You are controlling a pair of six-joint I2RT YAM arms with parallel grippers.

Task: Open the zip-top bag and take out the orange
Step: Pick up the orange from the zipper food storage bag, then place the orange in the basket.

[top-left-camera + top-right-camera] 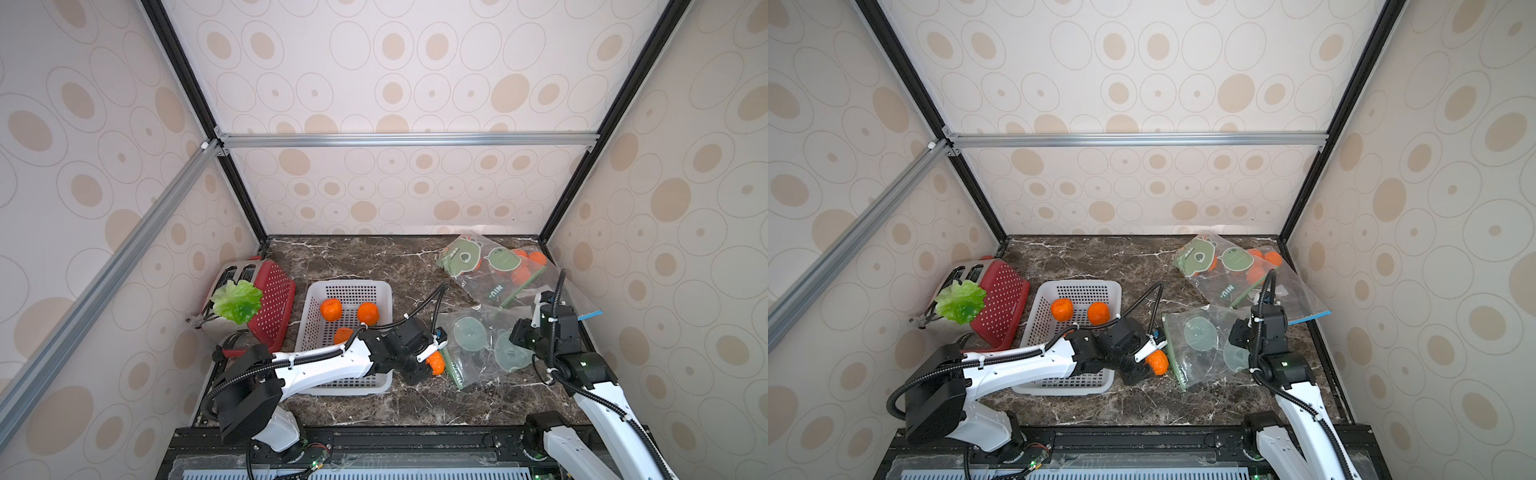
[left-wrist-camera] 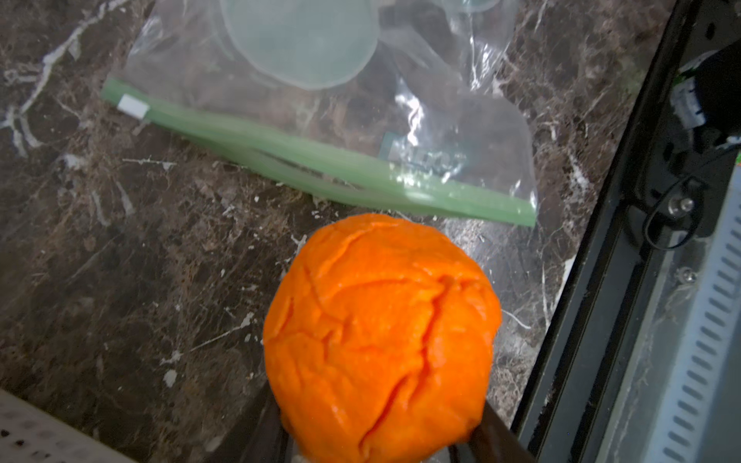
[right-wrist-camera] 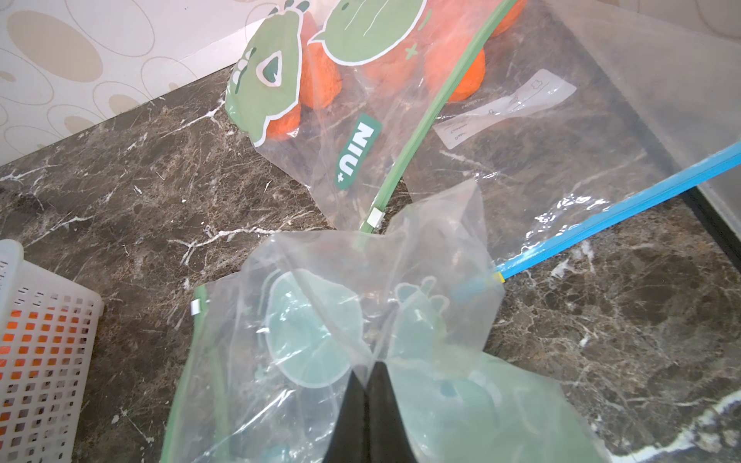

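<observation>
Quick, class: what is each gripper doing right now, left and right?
Left gripper: closed on the orange.
Right gripper: shut, pinching the zip-top bag.

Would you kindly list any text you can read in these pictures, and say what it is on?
"NIU+": green label on the bag of oranges.
White label on the blue-zipped bag: print too small to read.
Label on the nearest bag: blurred, unreadable.

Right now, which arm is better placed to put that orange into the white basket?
Left. The left fingers hold the orange, close beside the basket. The right fingers are pinched shut on the bag, farther from the basket.
</observation>
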